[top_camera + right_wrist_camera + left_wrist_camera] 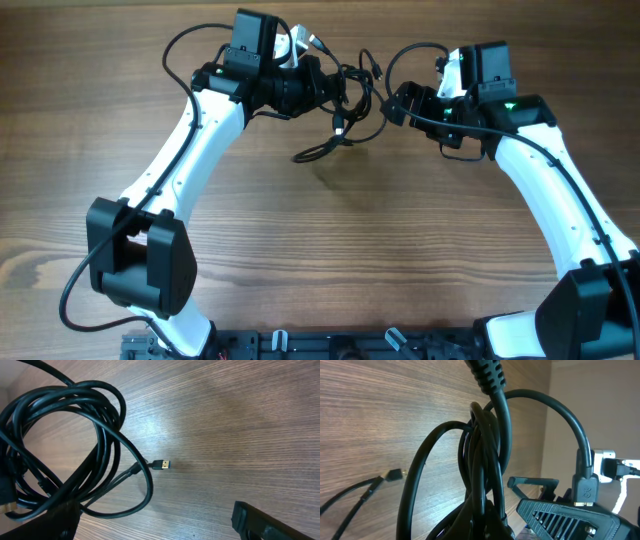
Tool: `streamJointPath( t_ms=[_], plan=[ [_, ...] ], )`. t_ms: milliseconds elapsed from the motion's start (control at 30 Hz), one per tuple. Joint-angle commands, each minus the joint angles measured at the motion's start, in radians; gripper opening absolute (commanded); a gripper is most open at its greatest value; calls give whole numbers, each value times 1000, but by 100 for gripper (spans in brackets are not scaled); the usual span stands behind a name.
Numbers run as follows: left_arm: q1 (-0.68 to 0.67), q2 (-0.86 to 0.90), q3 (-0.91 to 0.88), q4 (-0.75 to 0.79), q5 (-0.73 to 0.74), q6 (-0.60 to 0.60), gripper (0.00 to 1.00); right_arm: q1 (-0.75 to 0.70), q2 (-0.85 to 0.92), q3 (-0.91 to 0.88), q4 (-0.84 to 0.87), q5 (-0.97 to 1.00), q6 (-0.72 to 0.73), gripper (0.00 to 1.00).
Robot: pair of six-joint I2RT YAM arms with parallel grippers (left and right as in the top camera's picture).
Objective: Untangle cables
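You've got the cables bunched at the top centre of the overhead view, above the wood-grain desk — thin, glossy black cords in loose loops. The left tool pinches the bundle. The right tool, just right of it, is spread. A gold-tipped plug pokes out beside the loops.

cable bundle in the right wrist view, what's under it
Bare wood table shows through the loops of the cable bundle, with a gold-tipped plug beside them. Whatever lies directly beneath the cords is covered.
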Motion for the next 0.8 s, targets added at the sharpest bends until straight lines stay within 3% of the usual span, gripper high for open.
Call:
streamJointPath(
  t_ms=[0, 767],
  plan=[
    [-3, -31, 1, 7, -25, 40, 4, -2, 10, 7, 5, 26, 0, 100],
    [-3, -31, 1, -27, -32, 40, 4, -2, 10, 7, 5, 26, 0, 100]
  ],
)
